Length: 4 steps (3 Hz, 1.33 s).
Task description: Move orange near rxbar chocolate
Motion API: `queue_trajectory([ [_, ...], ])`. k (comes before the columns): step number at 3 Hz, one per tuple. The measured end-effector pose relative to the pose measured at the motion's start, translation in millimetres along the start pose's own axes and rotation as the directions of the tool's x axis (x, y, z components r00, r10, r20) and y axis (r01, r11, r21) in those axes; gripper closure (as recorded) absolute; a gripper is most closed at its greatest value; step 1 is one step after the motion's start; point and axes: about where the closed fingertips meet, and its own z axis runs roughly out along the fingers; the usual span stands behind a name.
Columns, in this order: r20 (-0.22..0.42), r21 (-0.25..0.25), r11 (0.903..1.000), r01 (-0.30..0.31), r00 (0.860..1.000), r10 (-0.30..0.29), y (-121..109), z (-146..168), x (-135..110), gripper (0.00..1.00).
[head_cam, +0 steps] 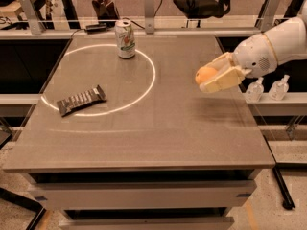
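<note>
The orange (204, 74) sits between the pale fingers of my gripper (211, 75), which is shut on it and holds it above the right side of the table, clear of the surface. The rxbar chocolate (81, 100), a dark wrapper with pale stripes, lies flat on the left side of the table, on the edge of a bright ring of light. The gripper is far to the right of the bar, about half a table width away.
A green-and-white soda can (125, 38) stands upright at the back centre of the grey table (158, 143). Two small clear bottles (268, 89) stand on a shelf just past the table's right edge. Chairs and railings lie behind.
</note>
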Motion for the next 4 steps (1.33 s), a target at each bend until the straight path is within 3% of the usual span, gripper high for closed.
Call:
queue_trajectory([
  [2,0.082,-0.083,0.9961,0.030,0.996,-0.023,12,39,-32,1.00],
  [3,0.119,-0.057,0.9983,0.012,0.993,-0.006,28,89,-54,1.00],
  [4,0.119,-0.057,0.9983,0.012,0.993,-0.006,28,89,-54,1.00],
])
